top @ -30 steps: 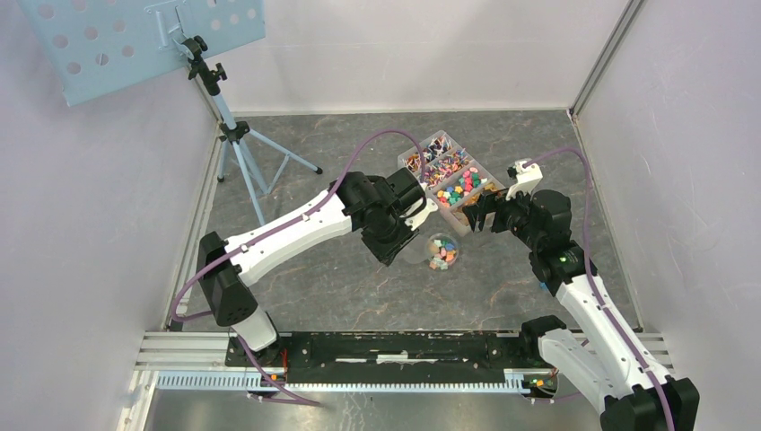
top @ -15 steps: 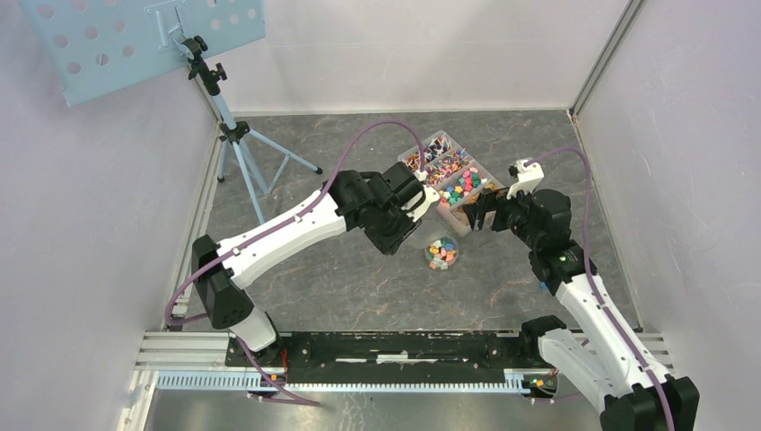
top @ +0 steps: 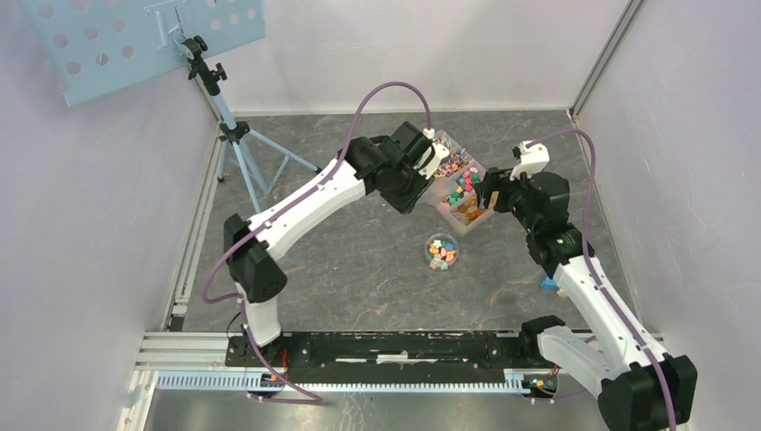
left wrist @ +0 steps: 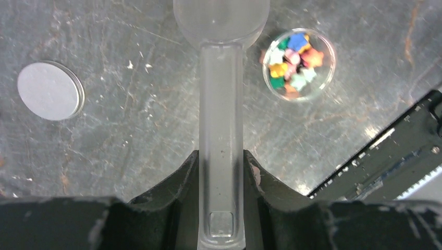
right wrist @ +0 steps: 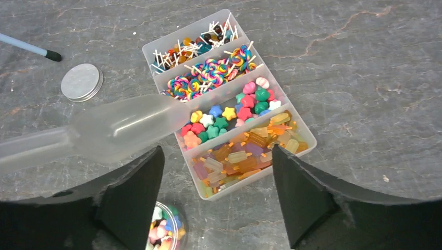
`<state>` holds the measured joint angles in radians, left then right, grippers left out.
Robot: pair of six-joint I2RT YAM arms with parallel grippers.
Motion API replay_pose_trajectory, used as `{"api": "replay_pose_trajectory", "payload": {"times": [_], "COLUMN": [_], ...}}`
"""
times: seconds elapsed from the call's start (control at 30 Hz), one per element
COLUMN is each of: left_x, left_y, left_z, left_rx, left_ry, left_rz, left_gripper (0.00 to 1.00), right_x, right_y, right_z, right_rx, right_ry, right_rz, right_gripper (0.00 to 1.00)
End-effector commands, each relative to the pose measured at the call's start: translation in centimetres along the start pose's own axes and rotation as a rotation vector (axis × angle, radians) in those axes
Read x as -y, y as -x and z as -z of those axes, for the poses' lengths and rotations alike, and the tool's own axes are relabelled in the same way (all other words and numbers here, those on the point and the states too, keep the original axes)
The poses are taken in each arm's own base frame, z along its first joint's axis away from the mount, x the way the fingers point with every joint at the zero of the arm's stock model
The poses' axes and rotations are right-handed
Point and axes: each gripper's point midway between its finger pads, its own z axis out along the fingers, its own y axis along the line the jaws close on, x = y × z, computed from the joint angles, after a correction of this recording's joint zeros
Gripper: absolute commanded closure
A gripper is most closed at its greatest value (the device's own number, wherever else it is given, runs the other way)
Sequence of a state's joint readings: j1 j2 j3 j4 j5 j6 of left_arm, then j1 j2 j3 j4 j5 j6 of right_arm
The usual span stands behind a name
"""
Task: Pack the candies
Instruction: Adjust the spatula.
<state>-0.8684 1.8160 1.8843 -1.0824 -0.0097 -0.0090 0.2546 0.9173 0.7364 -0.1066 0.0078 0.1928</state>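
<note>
The candies fill a clear four-compartment tray [top: 476, 222] at the back right. In the right wrist view [right wrist: 305, 136] it holds lollipops, swirl lollipops, star and flower sweets [right wrist: 219, 121] and amber popsicle sweets [right wrist: 250, 151]. A small clear jar [top: 441, 251] of mixed candies stands in front of it, also seen in the left wrist view [left wrist: 298, 63]. My left gripper [top: 431, 162] is shut on the handle of a clear plastic scoop [left wrist: 221, 130]; its empty bowl [right wrist: 125, 125] hovers at the tray's left side. My right gripper [right wrist: 215, 148] is open and empty above the tray's near end.
A grey round lid disc [left wrist: 49, 89] lies on the floor left of the tray, also in the right wrist view [right wrist: 82, 82]. A tripod [top: 235, 135] with a perforated blue board stands at the back left. A black rail [top: 386, 346] runs along the near edge. Walls enclose the sides.
My left arm has swung the scoop from beside the jar back and right, up to the tray. The right gripper shifted slightly back and stays open.
</note>
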Motion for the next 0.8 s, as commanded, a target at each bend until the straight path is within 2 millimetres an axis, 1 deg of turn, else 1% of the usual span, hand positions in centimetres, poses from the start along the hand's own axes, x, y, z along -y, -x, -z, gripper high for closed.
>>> {"api": "replay_pose_trajectory", "payload": {"times": [0.0, 0.07, 0.13, 0.17, 0.2, 0.27, 0.3, 0.33, 0.37, 0.43, 0.47, 0.5, 0.57, 0.6, 0.63, 0.67, 0.7, 0.77], "left_x": [-1.2, -0.4, 0.1, 0.3, 0.4, 0.5, 0.7, 0.9, 1.2, 1.8, 2.1, 2.5, 3.3, 3.6, 3.9, 4.4, 4.6, 4.7], "left_y": [3.6, 4.3, 4.8, 5.0, 5.2, 5.4, 5.4, 5.3, 5.2, 4.9, 4.9, 4.8, 4.8, 4.9, 5.0, 5.0, 5.1, 4.9], "left_z": [-0.6, -0.7, -0.4, -0.1, 0.2, 1.0, 1.6, 2.0, 2.6, 3.5, 4.0, 4.4, 5.3, 5.7, 6.1, 6.4, 6.8, 7.2], "left_rx": [0.081, 0.095, 0.114, 0.124, 0.133, 0.15, 0.161, 0.168, 0.174, 0.185, 0.191, 0.195, 0.208, 0.214, 0.22, 0.216, 0.216, 0.204], "left_ry": [0.01, -0.034, -0.062, -0.071, -0.077, -0.088, -0.101, -0.116, -0.139, -0.186, -0.207, -0.234, -0.276, -0.297, -0.317, -0.339, -0.352, -0.356], "left_rz": [-0.049, -0.05, -0.052, -0.055, -0.056, -0.059, -0.058, -0.054, -0.049, -0.034, -0.025, -0.018, -0.012, -0.015, -0.018, 0.003, 0.007, 0.009], "left_gripper": [0.98, 0.98, 0.98, 0.98, 0.98, 0.98, 0.98, 0.98, 0.98, 0.98, 0.98, 0.98, 0.98, 0.98, 0.98, 0.98, 0.98, 0.98], "right_x": [-1.2, -2.6, -4.6, -5.6, -7.1, -9.2, -9.5, -9.7, -10.0, -10.5, -10.6, -10.9, -12.0, -12.4, -12.7, -12.7, -12.8, -13.3], "right_y": [2.5, 2.3, 2.7, 2.8, 3.1, 3.1, 2.5, 2.8, 2.6, 3.1, 3.5, 3.5, 3.3, 3.0, 3.2, 3.2, 3.7, 3.8], "right_z": [-1.2, -1.9, -2.4, -2.5, -2.3, -1.5, -1.1, -0.4, 0.7, 3.3, 4.2, 4.7, 5.3, 5.6, 6.0, 5.9, 6.0, 5.8], "right_rx": [0.098, 0.1, 0.121, 0.129, 0.152, 0.21, 0.24, 0.309, 0.391, 0.571, 0.636, 0.665, 0.707, 0.736, 0.774, 0.788, 0.805, 0.802], "right_ry": [0.068, 0.146, 0.256, 0.315, 0.405, 0.55, 0.583, 0.6, 0.62, 0.633, 0.628, 0.641, 0.68, 0.687, 0.672, 0.647, 0.617, 0.6], "right_rz": [0.014, -0.005, -0.01, -0.011, 0.002, 0.064, 0.112, 0.168, 0.238, 0.35, 0.403, 0.442, 0.566, 0.624, 0.68, 0.71, 0.739, 0.798], "right_gripper": [0.29, 0.41, 0.46, 0.46, 0.44, 0.33, 0.3, 0.3, 0.3, 0.25, 0.23, 0.22, 0.22, 0.22, 0.23, 0.24, 0.26, 0.28]}}
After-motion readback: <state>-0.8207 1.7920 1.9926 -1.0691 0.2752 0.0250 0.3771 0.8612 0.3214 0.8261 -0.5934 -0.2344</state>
